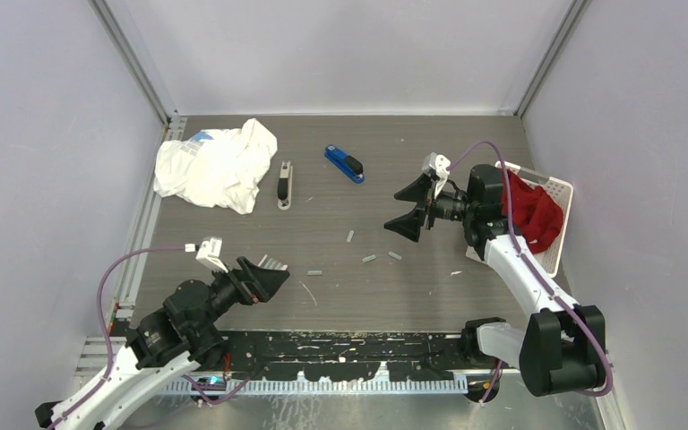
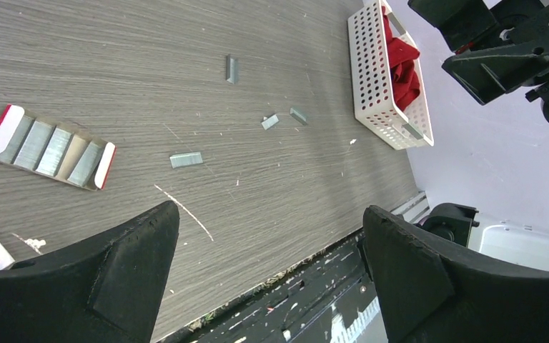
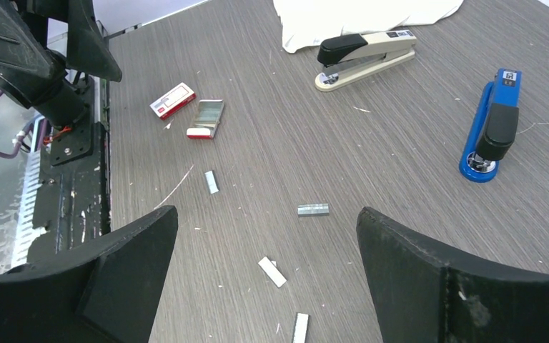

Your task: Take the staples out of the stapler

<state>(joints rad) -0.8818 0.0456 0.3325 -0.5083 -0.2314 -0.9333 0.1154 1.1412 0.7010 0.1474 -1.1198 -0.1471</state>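
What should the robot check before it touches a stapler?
1. Left gripper open and empty: ok.
2. Right gripper open and empty: ok.
3. Beige stapler uncovered, beside the white cloth: ok.
4. Blue stapler uncovered: ok.
5. Staples inside either stapler: cannot tell.
6. Loose staple strips cleared away: not ok, several lie scattered.

The left arm (image 1: 179, 318) and right arm (image 1: 515, 264) share white links, black joints, purple cables (image 1: 488, 143), black wedge-shaped pincer fingers (image 3: 429, 279).
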